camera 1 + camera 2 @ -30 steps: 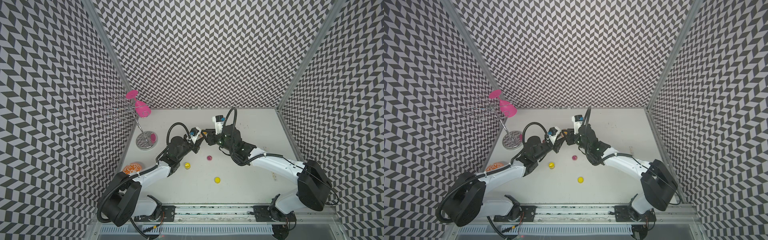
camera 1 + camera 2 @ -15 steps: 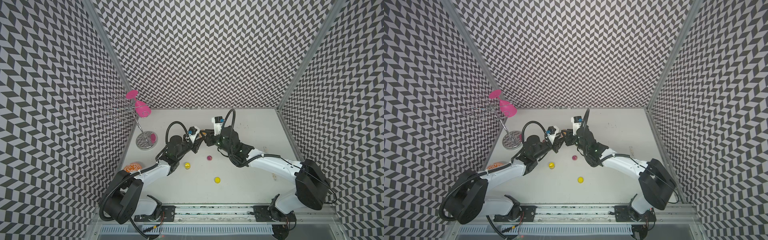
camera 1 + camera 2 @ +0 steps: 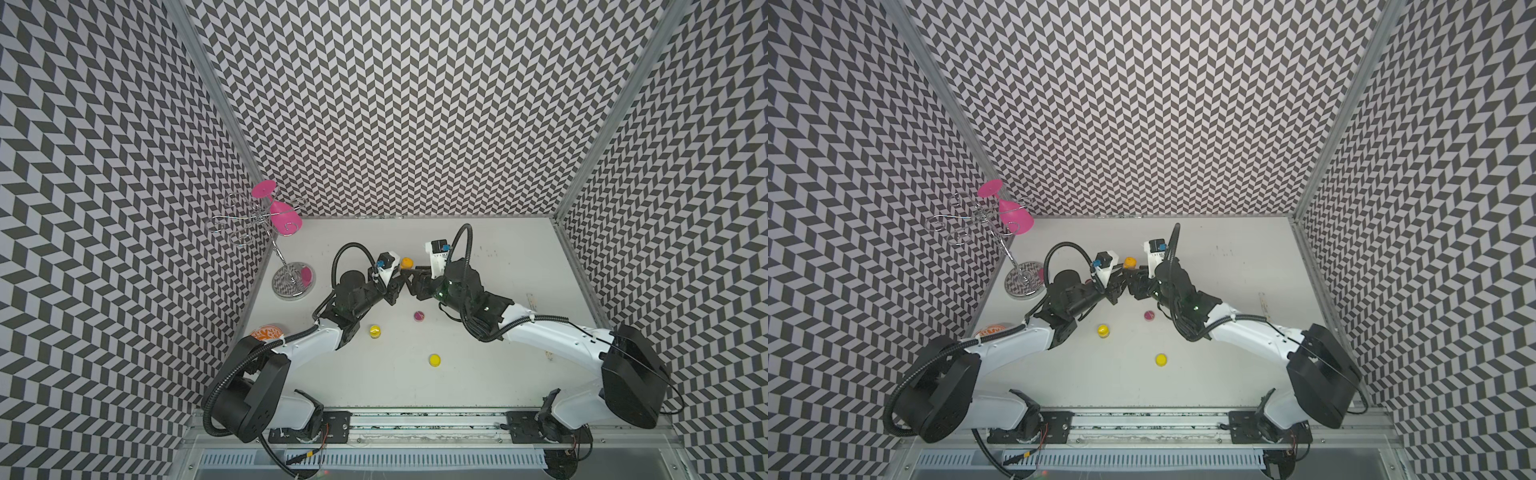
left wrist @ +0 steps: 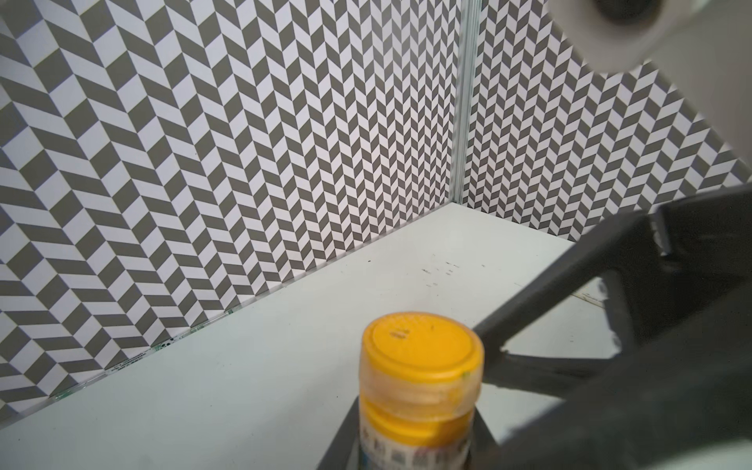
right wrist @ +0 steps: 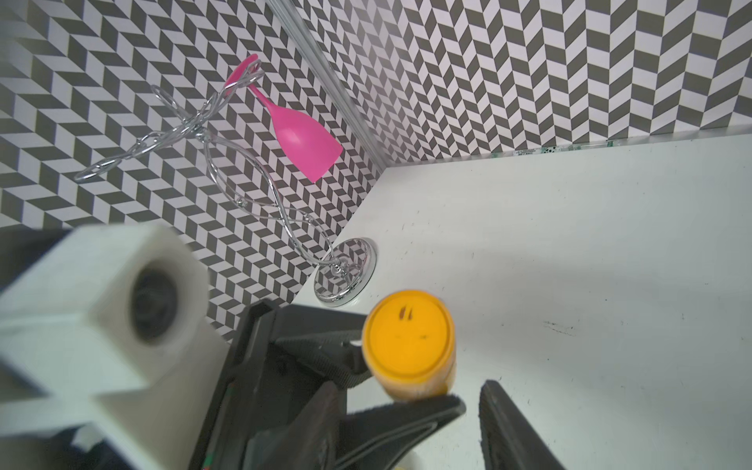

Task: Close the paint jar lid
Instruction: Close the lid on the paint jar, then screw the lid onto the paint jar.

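Paint jar (image 4: 419, 390); its label (image 4: 415, 451) in left wrist view alone

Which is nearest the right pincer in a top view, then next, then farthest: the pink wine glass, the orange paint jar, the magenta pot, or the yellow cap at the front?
1. orange paint jar: right at the tips of the right pincer.
2. magenta pot: just in front.
3. yellow cap: farther towards the front.
4. pink wine glass: hanging in the back left corner.
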### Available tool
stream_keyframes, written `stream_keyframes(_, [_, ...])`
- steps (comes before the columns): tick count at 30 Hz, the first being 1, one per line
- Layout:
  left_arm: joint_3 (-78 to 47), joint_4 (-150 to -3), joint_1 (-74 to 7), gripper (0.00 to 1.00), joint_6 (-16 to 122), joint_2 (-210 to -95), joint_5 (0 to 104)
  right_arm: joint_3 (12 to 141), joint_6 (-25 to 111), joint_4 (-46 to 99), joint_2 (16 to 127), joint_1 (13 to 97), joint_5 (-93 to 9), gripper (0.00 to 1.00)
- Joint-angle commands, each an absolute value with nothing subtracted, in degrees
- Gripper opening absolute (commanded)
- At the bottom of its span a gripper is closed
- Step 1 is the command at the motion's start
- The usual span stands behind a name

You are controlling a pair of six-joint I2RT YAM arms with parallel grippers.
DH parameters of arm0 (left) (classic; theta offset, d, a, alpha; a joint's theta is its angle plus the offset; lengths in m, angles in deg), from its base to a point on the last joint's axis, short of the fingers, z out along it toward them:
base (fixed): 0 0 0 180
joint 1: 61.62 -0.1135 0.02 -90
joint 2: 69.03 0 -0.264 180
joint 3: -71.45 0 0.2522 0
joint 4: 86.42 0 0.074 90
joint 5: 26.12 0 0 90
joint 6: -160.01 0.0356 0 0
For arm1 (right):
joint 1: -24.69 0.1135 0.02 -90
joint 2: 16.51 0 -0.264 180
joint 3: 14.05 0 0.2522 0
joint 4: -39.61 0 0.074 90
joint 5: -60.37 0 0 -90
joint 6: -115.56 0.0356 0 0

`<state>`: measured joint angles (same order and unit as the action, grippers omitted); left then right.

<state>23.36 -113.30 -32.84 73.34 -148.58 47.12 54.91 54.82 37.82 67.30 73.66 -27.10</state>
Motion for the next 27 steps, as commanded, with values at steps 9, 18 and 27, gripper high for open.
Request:
stream_keyframes(9, [19.05, -121.37, -34.60, 0.27, 73.81, -147.74, 46.01, 43.88, 48.23, 28.18, 52.01, 75.14, -24.50, 0.81])
stream_keyframes(18, [17.80, -117.50, -34.66, 0.28, 79.08, -148.29, 29.21, 43.65, 37.49, 30.63, 43.52, 61.35, -34.04, 0.78])
stream_keyframes(27, [14.49, -117.07, -34.99, 0.28, 78.28, -154.11, 5.70, 47.61, 21.30, 39.19, 45.76, 58.83, -52.13, 0.73])
